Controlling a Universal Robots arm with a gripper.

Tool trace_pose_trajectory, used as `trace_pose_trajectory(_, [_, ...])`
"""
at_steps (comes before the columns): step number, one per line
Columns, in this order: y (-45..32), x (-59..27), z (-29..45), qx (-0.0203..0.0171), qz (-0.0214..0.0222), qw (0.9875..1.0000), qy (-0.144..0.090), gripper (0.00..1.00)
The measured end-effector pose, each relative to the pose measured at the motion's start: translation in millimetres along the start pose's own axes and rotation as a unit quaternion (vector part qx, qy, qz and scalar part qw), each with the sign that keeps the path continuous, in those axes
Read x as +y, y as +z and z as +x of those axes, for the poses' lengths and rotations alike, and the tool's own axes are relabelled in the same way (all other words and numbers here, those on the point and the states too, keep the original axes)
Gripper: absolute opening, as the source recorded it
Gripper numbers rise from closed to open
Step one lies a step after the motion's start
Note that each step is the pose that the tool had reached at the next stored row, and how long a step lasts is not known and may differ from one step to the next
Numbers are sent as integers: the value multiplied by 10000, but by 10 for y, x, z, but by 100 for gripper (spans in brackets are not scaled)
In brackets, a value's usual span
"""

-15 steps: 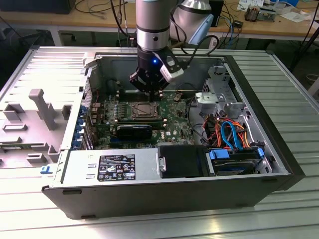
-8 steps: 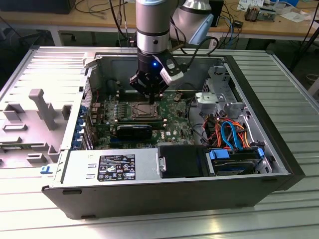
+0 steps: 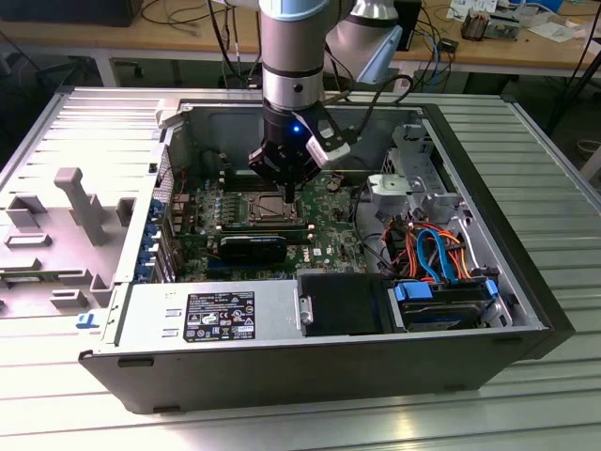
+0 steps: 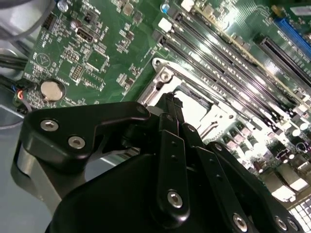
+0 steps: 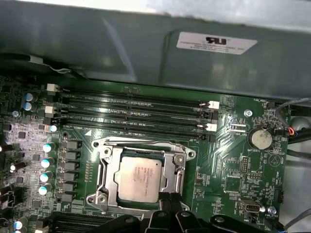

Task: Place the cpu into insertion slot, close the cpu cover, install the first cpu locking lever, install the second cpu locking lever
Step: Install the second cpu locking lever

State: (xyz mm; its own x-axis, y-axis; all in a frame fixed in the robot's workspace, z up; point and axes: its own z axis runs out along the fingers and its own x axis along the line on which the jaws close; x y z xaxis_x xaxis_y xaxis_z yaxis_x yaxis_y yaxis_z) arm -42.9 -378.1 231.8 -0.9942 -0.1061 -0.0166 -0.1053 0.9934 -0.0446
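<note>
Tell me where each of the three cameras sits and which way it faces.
Exterior view: off the arm, above, looking down into the open computer case; arm and gripper over the board.
First wrist view: on the arm, facing down at the cpu under its cpu cover; black gripper parts at the edge.
Second wrist view: on the arm, looking along the gripper toward the socket.
Both wrist views share the round coin battery.
</note>
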Motion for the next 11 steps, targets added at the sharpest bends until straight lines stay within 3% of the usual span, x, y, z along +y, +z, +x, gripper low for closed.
trace_pose_trajectory(6, [15, -144, 14, 0, 0, 10000, 0, 11])
trace_pose_trajectory(11, [39, -200, 12, 0, 4, 10000, 0, 11])
